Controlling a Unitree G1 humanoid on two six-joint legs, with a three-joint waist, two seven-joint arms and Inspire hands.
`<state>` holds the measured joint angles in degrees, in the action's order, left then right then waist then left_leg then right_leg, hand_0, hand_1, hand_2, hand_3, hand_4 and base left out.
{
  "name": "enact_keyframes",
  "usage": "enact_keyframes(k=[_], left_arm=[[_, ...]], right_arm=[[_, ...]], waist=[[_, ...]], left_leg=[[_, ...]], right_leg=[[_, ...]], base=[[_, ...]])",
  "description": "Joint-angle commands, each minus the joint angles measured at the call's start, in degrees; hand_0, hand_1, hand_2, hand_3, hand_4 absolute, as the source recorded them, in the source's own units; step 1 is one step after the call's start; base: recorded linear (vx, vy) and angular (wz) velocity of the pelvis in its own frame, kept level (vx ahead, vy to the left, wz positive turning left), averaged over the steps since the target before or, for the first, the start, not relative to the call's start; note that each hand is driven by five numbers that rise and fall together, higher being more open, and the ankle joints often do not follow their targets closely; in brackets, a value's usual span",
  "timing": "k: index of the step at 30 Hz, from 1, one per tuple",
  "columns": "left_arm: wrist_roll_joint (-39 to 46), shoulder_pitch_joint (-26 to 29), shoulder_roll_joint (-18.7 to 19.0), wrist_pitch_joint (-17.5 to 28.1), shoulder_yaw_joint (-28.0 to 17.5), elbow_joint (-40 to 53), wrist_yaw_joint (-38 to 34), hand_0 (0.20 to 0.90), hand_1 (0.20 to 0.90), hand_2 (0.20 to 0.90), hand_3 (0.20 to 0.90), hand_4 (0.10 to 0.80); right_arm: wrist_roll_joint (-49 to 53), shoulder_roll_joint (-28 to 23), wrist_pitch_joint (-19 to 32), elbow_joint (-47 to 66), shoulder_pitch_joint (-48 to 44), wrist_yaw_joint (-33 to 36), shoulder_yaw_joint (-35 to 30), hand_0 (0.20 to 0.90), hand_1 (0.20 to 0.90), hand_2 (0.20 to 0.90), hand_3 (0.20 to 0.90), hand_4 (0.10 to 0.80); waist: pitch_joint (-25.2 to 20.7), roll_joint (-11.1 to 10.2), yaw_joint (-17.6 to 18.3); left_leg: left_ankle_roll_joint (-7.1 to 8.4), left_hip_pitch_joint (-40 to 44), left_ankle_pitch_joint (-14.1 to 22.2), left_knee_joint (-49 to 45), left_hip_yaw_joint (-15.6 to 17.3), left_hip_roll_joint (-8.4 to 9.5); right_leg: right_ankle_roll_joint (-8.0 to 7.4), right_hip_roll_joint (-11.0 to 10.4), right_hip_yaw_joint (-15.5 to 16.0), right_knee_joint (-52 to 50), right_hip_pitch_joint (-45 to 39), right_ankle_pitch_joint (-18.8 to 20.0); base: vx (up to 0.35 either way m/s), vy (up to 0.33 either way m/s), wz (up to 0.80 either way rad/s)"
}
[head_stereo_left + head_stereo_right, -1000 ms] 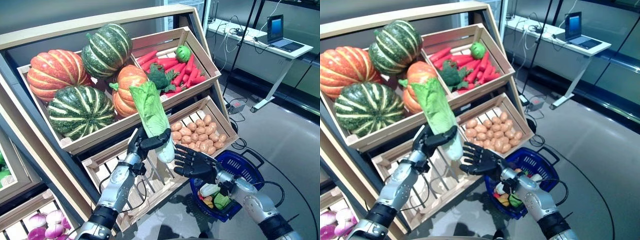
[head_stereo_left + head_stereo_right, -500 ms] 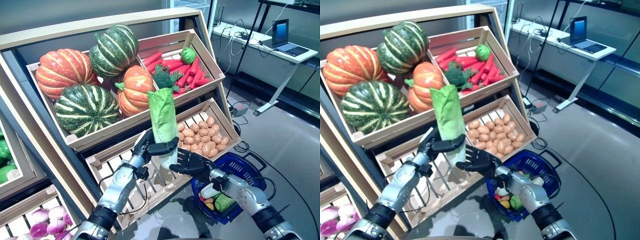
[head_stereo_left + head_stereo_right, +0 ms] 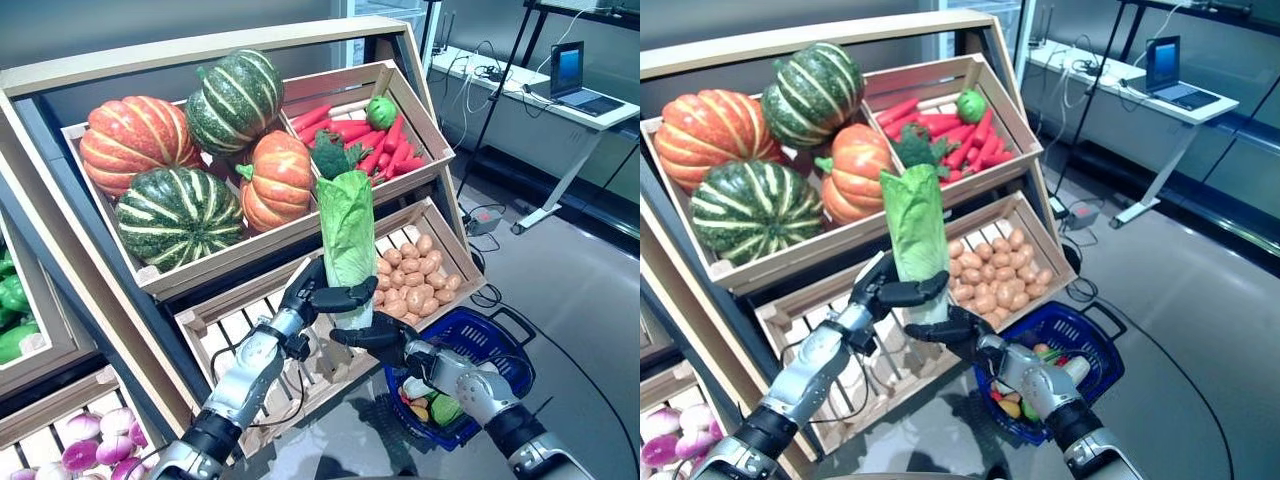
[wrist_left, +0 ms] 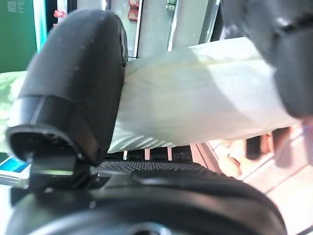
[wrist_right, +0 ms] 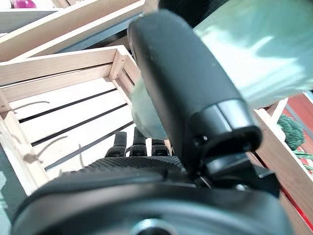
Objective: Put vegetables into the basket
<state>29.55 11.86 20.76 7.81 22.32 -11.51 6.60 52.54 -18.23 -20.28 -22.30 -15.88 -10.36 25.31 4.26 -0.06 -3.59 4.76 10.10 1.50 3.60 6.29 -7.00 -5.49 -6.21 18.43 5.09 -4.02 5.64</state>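
Cabbage: the long napa cabbage with green leaves and a pale white stalk stands almost upright in the air, in front of the wooden display shelf, above the front edge of its lower crate row. It touches no crate.
Left hand: the dark left hand is closed around the white stalk of the cabbage; its fingers wrap the front and the thumb presses from the other side, as the left wrist view shows.
Right hand: the dark right hand is just below the left one, at the bottom end of the stalk. In its wrist view the thumb lies against the stalk and the fingers are still open, so it does not yet grip the cabbage.
Basket: the blue plastic shopping basket sits on the grey floor, beside the right corner of the shelf and below the right forearm. Some vegetables lie inside already; the cabbage is not in it.
Upper crates: orange and striped green pumpkins fill the left crate; red carrots with a dark green broccoli fill the right one.
Lower crate: small brown potatoes lie at its right end, behind the cabbage.
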Motion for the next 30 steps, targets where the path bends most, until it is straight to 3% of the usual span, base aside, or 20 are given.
enact_keyframes(k=[1, 9, 18, 30], left_arm=[[3.6, 12.8, -2.3, 6.8, 3.1, 4.7, 0.5, 0.300, 0.300, 0.300, 0.300, 0.400], [3.7, 13.0, -2.5, 4.4, 6.0, 4.4, 2.0, 0.300, 0.300, 0.300, 0.300, 0.400], [-2.3, 11.8, 0.8, 5.5, 9.0, 2.7, 4.6, 0.300, 0.300, 0.300, 0.300, 0.400], [-2.3, 8.9, 3.7, 6.7, 7.5, -0.8, 6.5, 0.300, 0.300, 0.300, 0.300, 0.400]], right_arm=[[4.4, 4.9, 4.0, -1.5, -8.9, 1.9, -0.8, 0.900, 0.900, 0.900, 0.900, 0.800], [6.9, 5.2, 4.9, -2.3, -12.9, 3.8, -1.8, 0.900, 0.900, 0.900, 0.900, 0.800], [7.3, 1.1, 4.2, -0.2, -15.9, 2.2, -3.6, 0.900, 0.900, 0.900, 0.900, 0.800], [9.4, -3.0, 4.5, 1.1, -16.2, 0.6, -6.7, 0.900, 0.900, 0.900, 0.900, 0.800]], waist=[[-3.9, -2.4, -1.0], [-3.9, -2.5, -1.3], [-3.8, -2.4, -1.3], [-3.7, -2.4, -1.4]], left_leg=[[-0.22, -4.5, -4.4, 1.4, -2.3, 1.07], [-0.41, -4.5, -4.2, 1.4, -2.5, 1.24], [-0.39, -4.5, -4.2, 1.4, -2.2, 1.14], [-0.31, -4.4, -4.1, 1.4, -2.2, 1.07]], right_leg=[[-1.10, -4.2, -1.4, -0.2, -4.7, -1.1], [-1.05, -4.1, -1.2, -0.3, -4.6, -1.1], [-1.23, -4.2, -1.2, -0.4, -4.4, -1.1], [-1.23, -4.2, -1.0, -0.4, -4.5, -1.2]], base=[[0.000, 0.000, 0.00], [-0.006, 0.001, 0.09], [0.000, 0.000, 0.00], [0.000, 0.000, 0.00]])
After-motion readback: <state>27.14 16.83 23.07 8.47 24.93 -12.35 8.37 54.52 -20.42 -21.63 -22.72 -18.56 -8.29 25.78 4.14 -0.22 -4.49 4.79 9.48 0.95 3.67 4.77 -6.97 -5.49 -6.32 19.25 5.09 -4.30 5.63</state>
